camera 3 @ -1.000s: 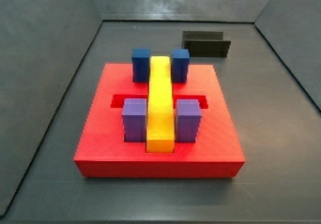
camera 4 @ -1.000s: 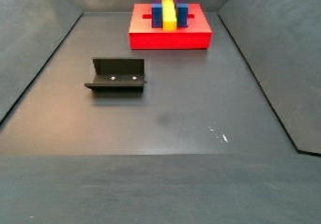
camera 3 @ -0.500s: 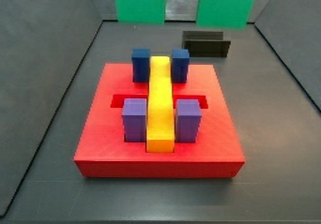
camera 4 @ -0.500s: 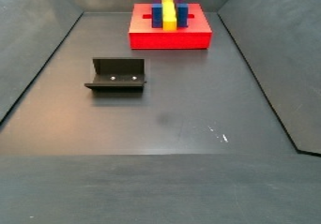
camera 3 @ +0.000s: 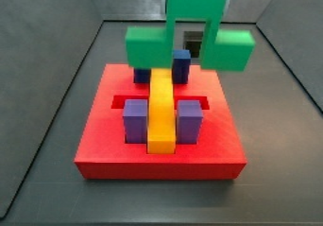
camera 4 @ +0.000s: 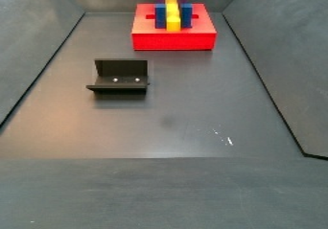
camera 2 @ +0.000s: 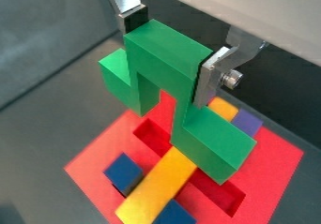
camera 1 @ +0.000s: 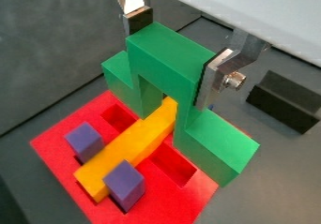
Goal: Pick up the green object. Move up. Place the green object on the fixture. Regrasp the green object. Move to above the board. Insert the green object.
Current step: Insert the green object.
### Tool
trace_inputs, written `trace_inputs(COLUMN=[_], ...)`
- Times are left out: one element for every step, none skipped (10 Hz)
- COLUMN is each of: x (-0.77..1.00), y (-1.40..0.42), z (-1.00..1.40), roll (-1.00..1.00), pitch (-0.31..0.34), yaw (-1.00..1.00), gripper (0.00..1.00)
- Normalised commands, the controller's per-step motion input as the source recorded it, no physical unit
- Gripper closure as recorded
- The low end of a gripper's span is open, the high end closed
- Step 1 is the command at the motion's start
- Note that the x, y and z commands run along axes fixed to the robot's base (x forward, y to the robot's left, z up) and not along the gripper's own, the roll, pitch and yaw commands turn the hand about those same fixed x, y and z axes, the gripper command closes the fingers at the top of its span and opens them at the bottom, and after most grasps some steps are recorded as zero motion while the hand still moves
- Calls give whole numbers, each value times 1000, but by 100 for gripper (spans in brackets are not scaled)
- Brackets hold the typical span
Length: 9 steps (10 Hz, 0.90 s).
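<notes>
The green object [camera 1: 167, 73] is an arch-shaped piece, and my gripper [camera 1: 175, 48] is shut on its raised centre block, with silver fingers [camera 1: 219, 74] pressed on two opposite faces. In both wrist views the piece hangs above the board [camera 2: 105, 155], over the yellow bar [camera 2: 163, 186]. In a side view the green object [camera 3: 190, 36] floats above the far end of the board [camera 3: 113, 147], its arms spread over the blue blocks [camera 3: 143, 63]. It is apart from the board. The fixture [camera 4: 119, 78] stands alone on the floor, away from the board [camera 4: 174, 41].
Two purple blocks [camera 3: 134, 121] flank the yellow bar [camera 3: 161, 112] near the board's front. Red recesses [camera 3: 121, 102] lie beside the bar. Dark sloping walls enclose the floor. The fixture [camera 1: 288, 104] shows past the board in a wrist view.
The green object has come down from the upper edge of a side view and now hangs lower, over the board's far end. Board and fixture have not moved.
</notes>
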Motion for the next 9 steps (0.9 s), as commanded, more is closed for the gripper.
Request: trace_inputs(x=[0, -126, -374, -469, -383, -343, -197, 0, 220], y=[140, 140, 220, 34, 71, 46, 0, 0, 17], z=[-374, -166, -123, -220, -200, -83, 0, 49, 57], roll=[-174, -179, -221, -260, -257, -279, -229, -260, -456], pitch=[196, 149, 147, 109, 137, 131, 0, -50, 0], yaw=[-26, -151, -229, -283, -277, -257, -29, 54, 49], gripper=[100, 100, 100, 100, 100, 100, 100, 100, 100])
